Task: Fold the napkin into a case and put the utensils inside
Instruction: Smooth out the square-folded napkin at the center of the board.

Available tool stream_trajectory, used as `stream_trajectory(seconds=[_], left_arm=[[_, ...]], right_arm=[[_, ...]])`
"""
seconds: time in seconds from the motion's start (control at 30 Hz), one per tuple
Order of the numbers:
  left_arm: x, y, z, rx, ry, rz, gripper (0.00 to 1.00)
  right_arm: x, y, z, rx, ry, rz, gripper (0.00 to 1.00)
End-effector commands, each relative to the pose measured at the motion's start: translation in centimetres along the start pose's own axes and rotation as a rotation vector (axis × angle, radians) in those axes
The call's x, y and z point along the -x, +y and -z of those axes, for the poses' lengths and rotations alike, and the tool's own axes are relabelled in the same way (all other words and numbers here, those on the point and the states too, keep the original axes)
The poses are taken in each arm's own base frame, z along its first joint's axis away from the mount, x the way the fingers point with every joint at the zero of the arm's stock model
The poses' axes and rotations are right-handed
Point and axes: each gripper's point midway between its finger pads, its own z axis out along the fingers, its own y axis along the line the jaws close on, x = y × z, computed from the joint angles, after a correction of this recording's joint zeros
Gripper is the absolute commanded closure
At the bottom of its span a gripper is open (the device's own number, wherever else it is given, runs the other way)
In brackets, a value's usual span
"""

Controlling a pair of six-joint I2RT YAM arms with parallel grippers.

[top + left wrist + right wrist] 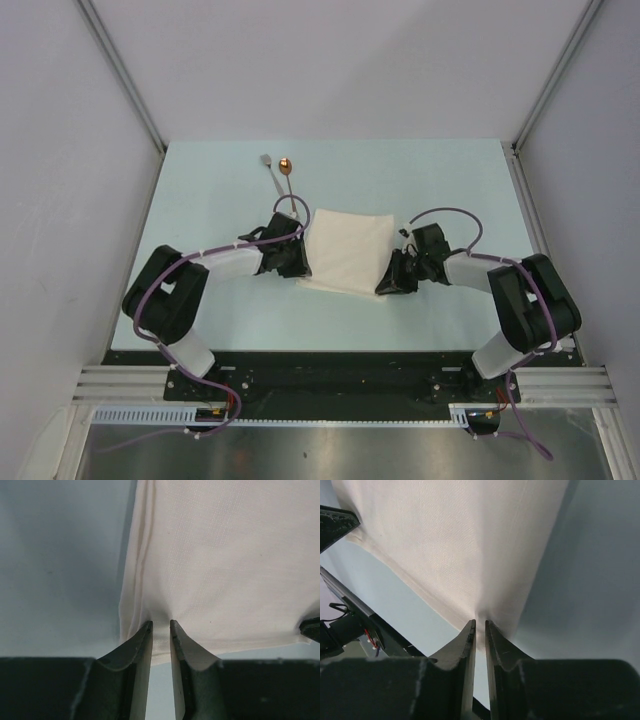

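Observation:
The cream napkin (347,250) lies folded in layers at the middle of the table, roughly square. At its near-left corner my left gripper (296,268) is partly open at the hem; the left wrist view shows the napkin (220,565) puckering between the fingertips of that gripper (161,626). My right gripper (388,283) pinches the near-right corner, and in the right wrist view the napkin (455,545) gathers into the right gripper (480,625). The utensils lie apart at the far side: a silver fork (270,168) and a copper-bowled spoon (287,170).
The pale blue-green table (200,320) is bounded by grey walls left, right and behind. A black base plate and aluminium rail (340,380) run along the near edge. The other arm's fingertip shows at each wrist view's edge.

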Motion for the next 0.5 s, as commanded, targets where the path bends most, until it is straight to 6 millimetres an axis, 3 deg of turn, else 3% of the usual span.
stream_trajectory(seconds=[0.0, 0.13, 0.23, 0.3, 0.4, 0.43, 0.47], left_arm=[[-0.7, 3.7, -0.2, 0.139, -0.008, -0.020, 0.73], [0.5, 2.5, 0.9, 0.101, -0.047, -0.032, 0.73], [1.7, 0.2, 2.3, 0.011, -0.072, -0.035, 0.73], [2.1, -1.8, 3.1, -0.067, -0.072, -0.029, 0.72], [4.6, -4.8, 3.9, -0.162, -0.111, -0.013, 0.71], [6.5, -6.5, 4.5, -0.199, -0.142, -0.016, 0.71], [6.9, -6.6, 3.5, -0.189, -0.131, -0.022, 0.71]], right_arm=[[1.1, -1.8, 0.4, -0.074, -0.038, 0.048, 0.83], [3.1, 1.5, 3.2, -0.005, -0.121, 0.084, 0.80], [5.6, 2.2, 4.7, 0.000, -0.193, 0.086, 0.75], [6.9, 2.3, 5.0, 0.010, -0.203, 0.068, 0.72], [9.8, 2.4, 4.6, 0.027, -0.229, 0.059, 0.69], [10.4, 2.2, 4.4, 0.033, -0.228, 0.053, 0.68], [11.7, 2.4, 4.1, 0.035, -0.233, 0.057, 0.68]])
